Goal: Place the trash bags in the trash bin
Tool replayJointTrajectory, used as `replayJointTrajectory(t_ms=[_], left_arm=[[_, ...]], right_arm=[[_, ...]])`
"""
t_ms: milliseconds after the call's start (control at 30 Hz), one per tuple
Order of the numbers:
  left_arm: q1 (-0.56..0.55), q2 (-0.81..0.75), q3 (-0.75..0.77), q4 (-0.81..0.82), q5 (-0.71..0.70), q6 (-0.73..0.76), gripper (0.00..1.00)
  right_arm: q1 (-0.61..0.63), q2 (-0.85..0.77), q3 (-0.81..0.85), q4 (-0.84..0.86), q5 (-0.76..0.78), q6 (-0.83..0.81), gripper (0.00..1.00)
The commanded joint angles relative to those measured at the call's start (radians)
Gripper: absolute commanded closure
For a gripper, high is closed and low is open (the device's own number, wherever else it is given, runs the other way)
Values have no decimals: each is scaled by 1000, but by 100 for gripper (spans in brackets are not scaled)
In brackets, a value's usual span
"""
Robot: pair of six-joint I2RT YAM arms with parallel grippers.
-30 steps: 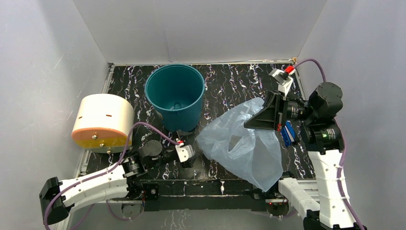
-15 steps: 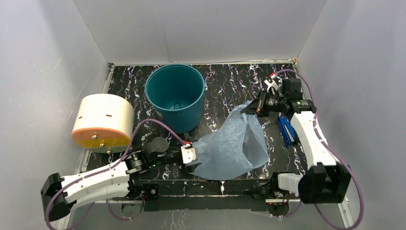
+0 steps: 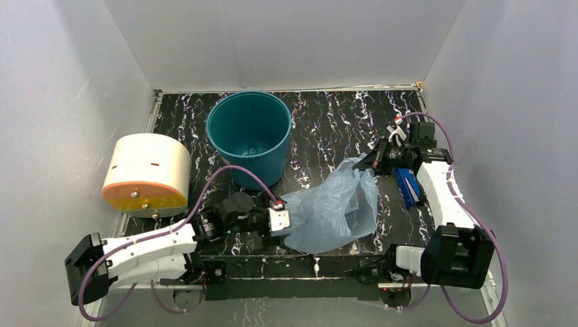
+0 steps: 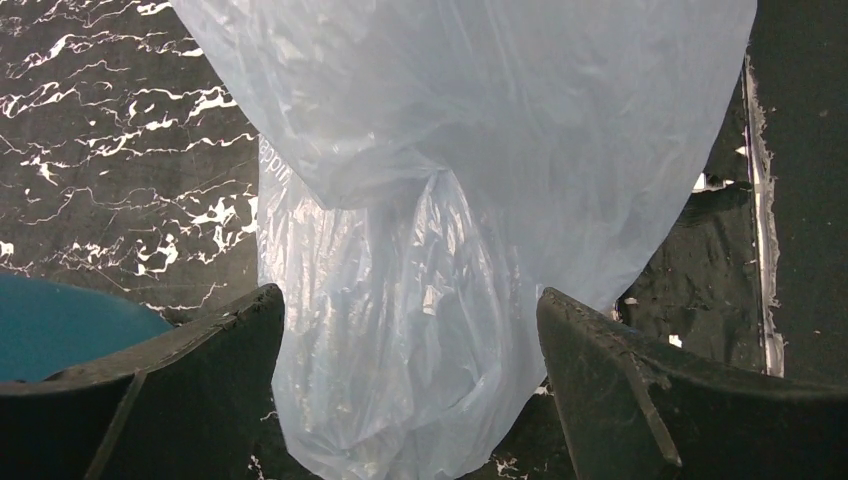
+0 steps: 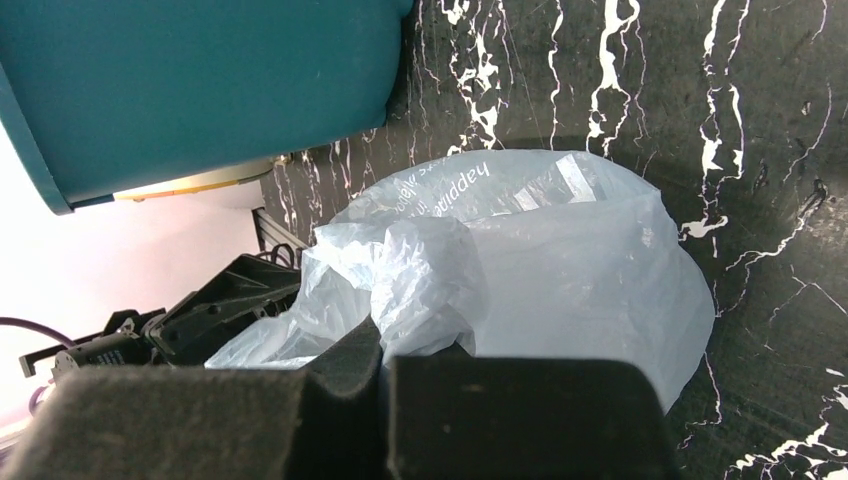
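Since a second ago the right arm has dropped low and the left arm has slid right toward the bag; the trash bag [image 3: 334, 204] has sunk from a raised sheet into a slumped heap. It now lies on the table [image 3: 327, 116], right of and nearer than the trash bin [image 3: 259, 170], fully outside it. The right pincer [image 3: 371, 158] is clenched on the bag's far-right corner, with plastic bunched at the closed tips in the wrist view. The left pincer [image 3: 287, 221] is released wide at the bag's near-left edge, and the bag fills the gap between its fingers [image 4: 230, 340]; contact cannot be told. The bin stands upright. A cream cylinder [image 3: 146, 170] sits on the left.
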Motion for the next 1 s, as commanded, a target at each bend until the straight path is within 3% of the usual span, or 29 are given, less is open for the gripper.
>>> replayJointTrajectory(t_ms=[0, 300, 500, 567, 633, 667, 767, 967], left_arm=[[-4, 23, -6, 47, -7, -15, 5], [-4, 177, -10, 113, 11, -18, 6], [-4, 248, -37, 210, -80, -36, 11], [-4, 293, -23, 204, -79, -35, 21], [-4, 324, -14, 206, -78, -44, 41], [-4, 329, -15, 223, -84, -56, 59], [-4, 288, 1, 241, -92, -94, 98], [-4, 143, 104, 191, -47, -137, 100]], right_arm=[[-3, -9, 4, 23, -31, -23, 100], [-2, -7, -3, 22, -36, -30, 100], [-3, -17, 7, 31, -61, -23, 100], [-3, -11, 28, 9, -63, -36, 100], [-3, -14, 45, -1, -68, -40, 100], [-3, -18, 49, 0, -71, -37, 100], [-2, -40, 62, -2, -68, -31, 100], [-3, -124, 116, 23, 21, 9, 100]])
